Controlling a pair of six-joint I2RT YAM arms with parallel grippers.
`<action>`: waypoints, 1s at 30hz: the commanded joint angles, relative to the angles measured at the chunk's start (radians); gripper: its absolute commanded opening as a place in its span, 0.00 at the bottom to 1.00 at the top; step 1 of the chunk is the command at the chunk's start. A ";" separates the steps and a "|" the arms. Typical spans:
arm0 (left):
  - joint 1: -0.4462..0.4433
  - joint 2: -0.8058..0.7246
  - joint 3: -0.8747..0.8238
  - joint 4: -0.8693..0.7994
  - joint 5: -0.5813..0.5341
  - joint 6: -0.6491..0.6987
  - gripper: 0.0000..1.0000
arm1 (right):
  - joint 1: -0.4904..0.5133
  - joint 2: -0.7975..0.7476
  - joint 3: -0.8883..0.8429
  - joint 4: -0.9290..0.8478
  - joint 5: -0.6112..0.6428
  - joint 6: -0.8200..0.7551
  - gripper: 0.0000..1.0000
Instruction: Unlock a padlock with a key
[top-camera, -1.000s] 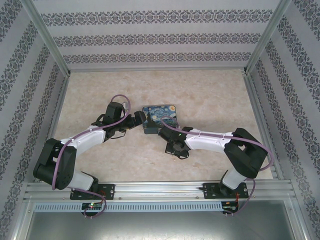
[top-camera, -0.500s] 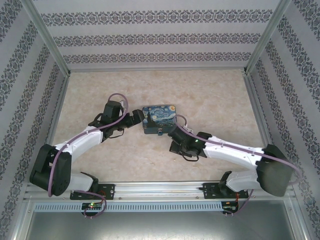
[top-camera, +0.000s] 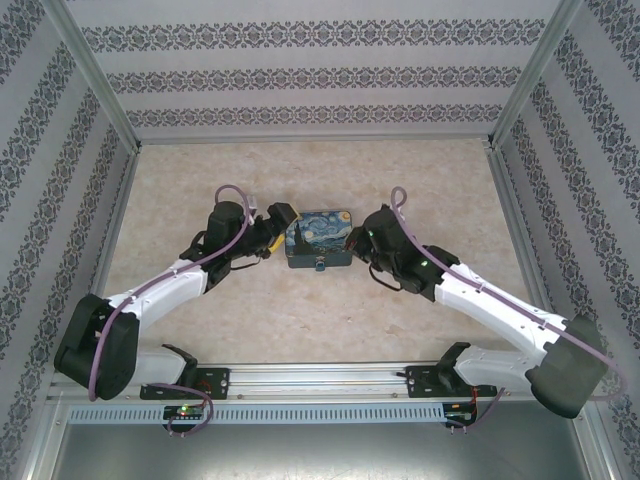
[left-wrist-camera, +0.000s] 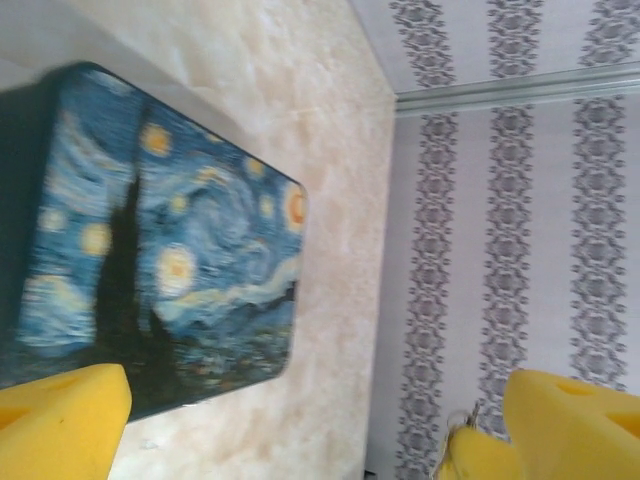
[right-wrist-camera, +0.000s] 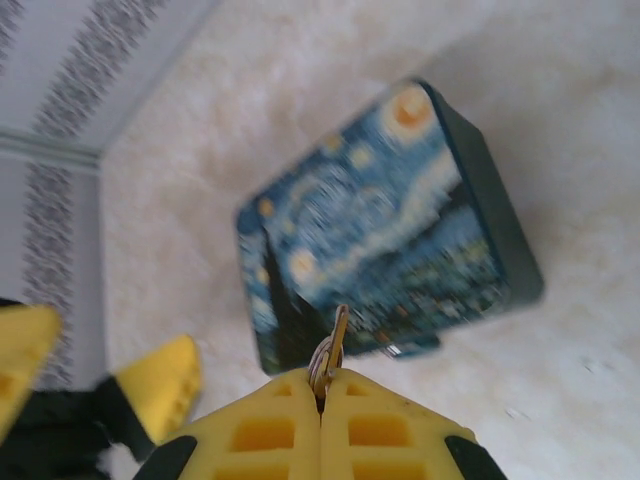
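Right wrist view: the right gripper (right-wrist-camera: 322, 388) clamps the key (right-wrist-camera: 335, 335) near the padlock (right-wrist-camera: 385, 230), which hangs on the front of the box. The left gripper (left-wrist-camera: 310, 425) has its jaws wide apart beside it.

Padlock box (top-camera: 320, 238) mid-table, left gripper (top-camera: 277, 232) spread wide just beside its left end, right gripper (top-camera: 354, 243) closed on the key (right-wrist-camera: 335, 337) near its right end, bare table (top-camera: 420, 170) free behind and in front of the box, patterned walls (top-camera: 320, 80) closing three sides.
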 joint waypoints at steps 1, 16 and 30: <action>-0.034 0.029 0.038 0.192 0.012 -0.133 0.88 | -0.030 0.019 0.047 0.112 -0.025 0.008 0.00; -0.168 0.309 0.160 0.572 -0.086 -0.363 0.56 | -0.092 0.052 0.009 0.304 -0.096 0.116 0.00; -0.247 0.368 0.118 0.738 -0.213 -0.432 0.42 | -0.125 0.052 -0.031 0.332 -0.112 0.146 0.00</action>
